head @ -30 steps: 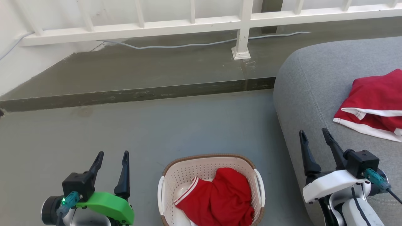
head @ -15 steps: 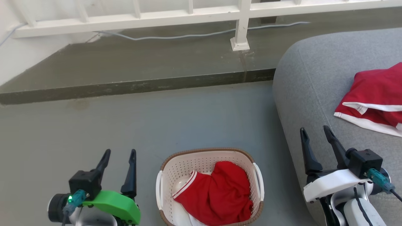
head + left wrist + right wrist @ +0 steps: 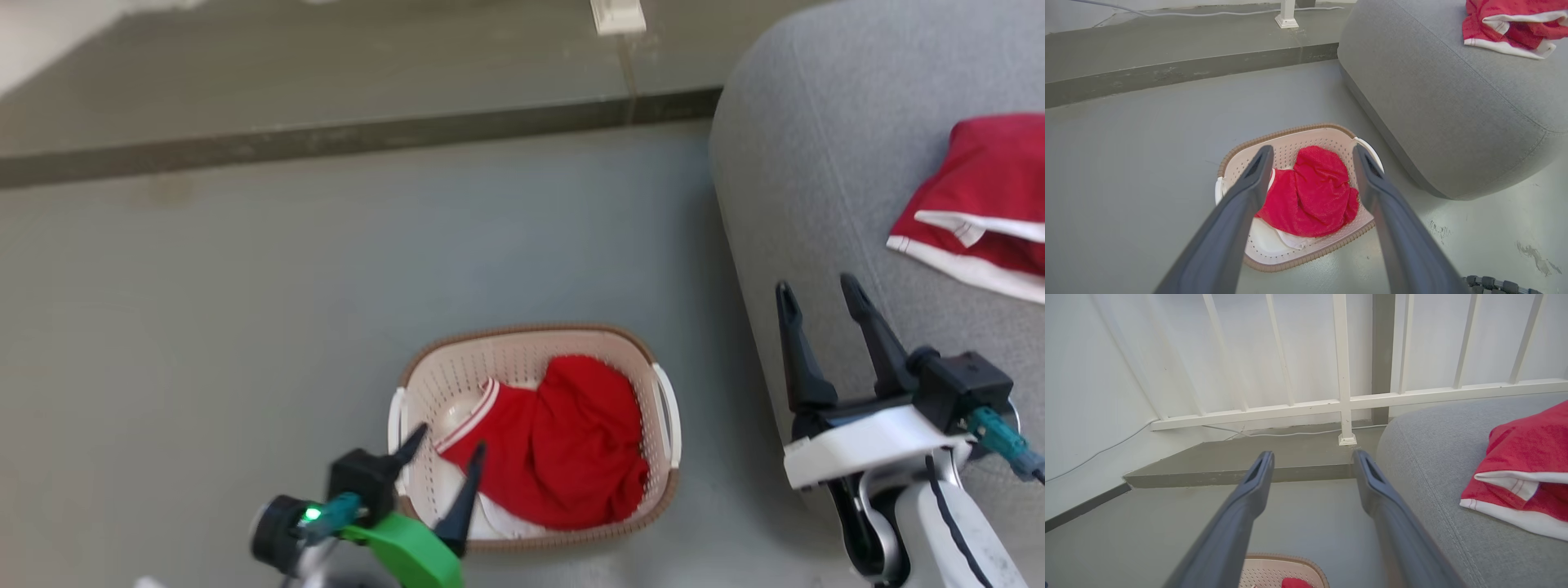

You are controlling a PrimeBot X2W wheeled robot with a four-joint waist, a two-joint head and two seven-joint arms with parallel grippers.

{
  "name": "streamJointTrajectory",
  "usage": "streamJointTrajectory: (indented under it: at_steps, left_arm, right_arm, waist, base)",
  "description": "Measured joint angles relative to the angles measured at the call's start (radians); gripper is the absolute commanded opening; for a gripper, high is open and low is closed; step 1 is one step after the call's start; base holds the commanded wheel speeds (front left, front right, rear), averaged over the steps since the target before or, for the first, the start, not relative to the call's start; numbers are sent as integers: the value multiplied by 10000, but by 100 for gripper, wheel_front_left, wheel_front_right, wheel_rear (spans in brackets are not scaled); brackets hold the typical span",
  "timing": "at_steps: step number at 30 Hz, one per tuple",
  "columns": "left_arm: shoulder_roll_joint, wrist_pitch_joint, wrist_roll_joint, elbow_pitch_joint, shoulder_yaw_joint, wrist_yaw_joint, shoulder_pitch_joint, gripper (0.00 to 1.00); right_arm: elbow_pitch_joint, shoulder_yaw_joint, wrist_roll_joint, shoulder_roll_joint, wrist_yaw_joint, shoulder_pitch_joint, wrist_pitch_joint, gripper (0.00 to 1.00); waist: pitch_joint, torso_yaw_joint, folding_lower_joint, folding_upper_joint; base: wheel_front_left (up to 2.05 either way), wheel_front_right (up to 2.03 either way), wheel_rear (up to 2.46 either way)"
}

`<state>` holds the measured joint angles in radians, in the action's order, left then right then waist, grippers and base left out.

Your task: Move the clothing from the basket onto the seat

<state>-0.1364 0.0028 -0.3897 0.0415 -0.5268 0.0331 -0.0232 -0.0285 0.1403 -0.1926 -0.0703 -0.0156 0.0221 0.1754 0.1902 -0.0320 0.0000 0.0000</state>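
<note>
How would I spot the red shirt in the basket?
Find the big grey seat; on the floor beside it stands a small cream basket with a brown rim. The crumpled red garment inside has a striped collar, unlike the white-hemmed red garment lying on the seat.

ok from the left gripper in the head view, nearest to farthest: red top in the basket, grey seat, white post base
1. Red top, in the basket, just ahead of the left gripper.
2. Grey seat, off to the right.
3. White post base, ahead, past the step.
</note>
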Motion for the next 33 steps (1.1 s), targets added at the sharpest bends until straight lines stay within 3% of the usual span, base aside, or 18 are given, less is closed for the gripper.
streamJointTrajectory:
  at_steps: [12,22,33]
  left_arm:
    - [345,809,627,1864,-1342,-849,-1269,100]
    - [343,1229,1221,3300,-1490,-991,-2836,100]
    - [121,1735,1570,4895,-938,-1041,-4811,100]
  right_arm:
    - [-564,334,-4,61,-13,-644,0,100]
    - [-1087,723,-127,113,2,-1366,136,100]
    - [-1534,1482,-570,153,-10,-2496,395,100]
  waist:
    - [1621,-447,0,0]
    - [2978,-1083,1,0]
    - [4627,-2045,2,0]
  base:
    - [0,0,0]
    - [0,0,0]
    - [0,0,0]
